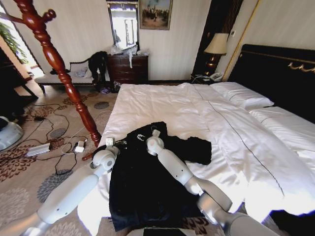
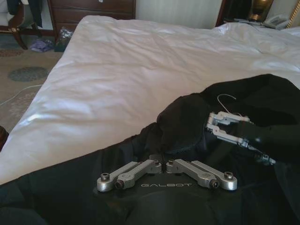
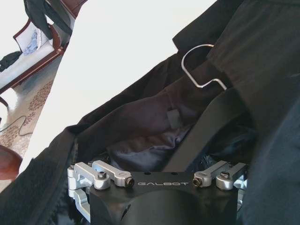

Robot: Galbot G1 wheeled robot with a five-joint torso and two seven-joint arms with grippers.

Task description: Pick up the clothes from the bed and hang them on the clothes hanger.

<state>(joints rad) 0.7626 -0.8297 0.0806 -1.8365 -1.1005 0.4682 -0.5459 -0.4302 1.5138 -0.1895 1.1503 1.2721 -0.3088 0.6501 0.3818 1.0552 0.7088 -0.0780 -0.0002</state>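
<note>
Over at the near corner of the bed (image 1: 162, 105), looks like the hanger-fitting step, with nothing lifted off the bed yet. Clothes (image 1: 142, 187) spread flat on that corner, collar pointing up the bed. Clothes hanger (image 3: 211, 126) tucked inside the collar, wire hook poking out. Left gripper (image 1: 109, 143) down at the collar on the bed-edge side, right gripper (image 1: 153, 135) near it toward mid-bed, both against the fabric. Left one is shut, right one is wide open. Probably calls next for seating the shoulders over the hanger's arms, then getting a firm hold by the hook before lifting clear of the bed.
</note>
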